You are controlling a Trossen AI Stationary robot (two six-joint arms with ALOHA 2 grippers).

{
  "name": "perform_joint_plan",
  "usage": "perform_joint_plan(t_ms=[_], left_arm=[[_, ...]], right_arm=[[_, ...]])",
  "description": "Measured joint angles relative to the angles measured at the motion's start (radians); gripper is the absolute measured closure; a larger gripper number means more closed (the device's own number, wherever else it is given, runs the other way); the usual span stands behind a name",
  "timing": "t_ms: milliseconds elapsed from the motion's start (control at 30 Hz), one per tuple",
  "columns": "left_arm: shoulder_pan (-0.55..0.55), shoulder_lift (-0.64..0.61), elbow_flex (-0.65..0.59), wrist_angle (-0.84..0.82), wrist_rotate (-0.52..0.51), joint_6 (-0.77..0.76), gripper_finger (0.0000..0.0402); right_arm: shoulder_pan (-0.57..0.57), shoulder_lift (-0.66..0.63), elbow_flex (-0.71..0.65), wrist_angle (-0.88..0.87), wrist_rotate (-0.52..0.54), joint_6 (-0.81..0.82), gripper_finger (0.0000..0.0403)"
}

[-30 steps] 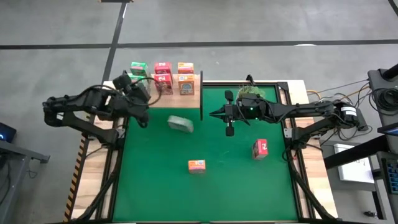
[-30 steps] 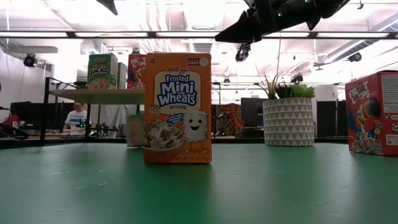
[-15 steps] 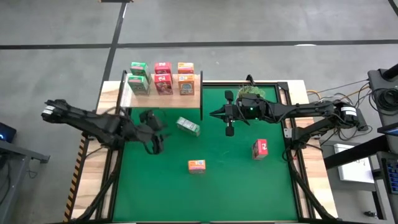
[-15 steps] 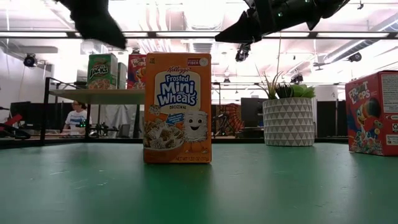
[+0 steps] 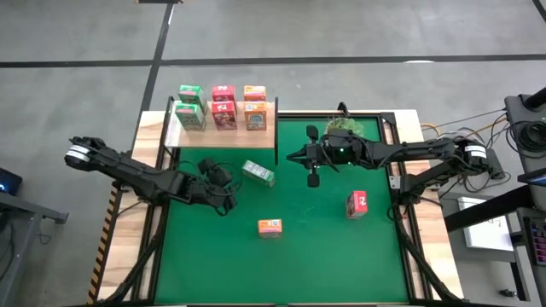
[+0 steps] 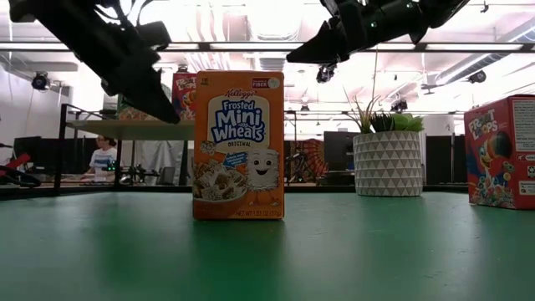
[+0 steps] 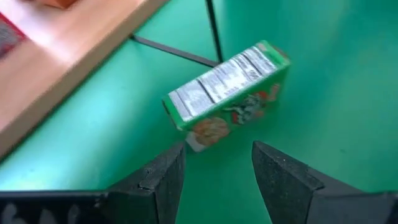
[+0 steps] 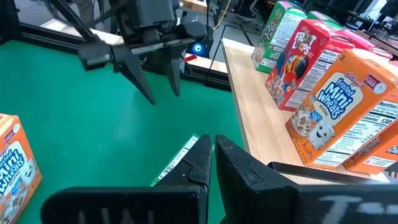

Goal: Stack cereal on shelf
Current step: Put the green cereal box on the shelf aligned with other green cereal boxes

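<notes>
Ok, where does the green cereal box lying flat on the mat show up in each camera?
High view: green box on the mat, just in front of the shelf.
Low view: not visible; shelf behind the left arm.
Left wrist view: just beyond the open left gripper, at, shelf plank beside it.
Right wrist view: only an edge shows behind the right gripper; shelf alongside.
Shared landmark: the shelf.

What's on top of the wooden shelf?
On the shelf stand six cereal boxes in two rows: green, pink and orange at the back, with green, pink and orange in front. The space below its top plank is open.
</notes>
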Motion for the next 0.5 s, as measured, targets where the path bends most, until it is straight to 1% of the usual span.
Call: perform_joint_plan(t_ms=[167, 367, 433, 500], left_arm=[[0.006, 0.083, 0.003, 0.01, -0.122, 0.004, 0.0237], [0.043, 0.146, 0.012, 0.026, -0.185, 0.011, 0.0261], [0.055, 0.163, 0.024, 0.097, -0.188, 0.061, 0.0272], [0.064, 0.184, 0.024, 0.2, -0.182, 0.154, 0.0283]], right_arm=[[0.0, 0.0, 0.0, -0.001, 0.001, 0.009, 0.039], [0.0, 0.0, 0.0, -0.004, 0.002, 0.004, 0.039], [0.0, 0.0, 0.0, -0.004, 0.007, -0.004, 0.039], [0.0, 0.0, 0.0, -0.004, 0.007, -0.004, 0.039]])
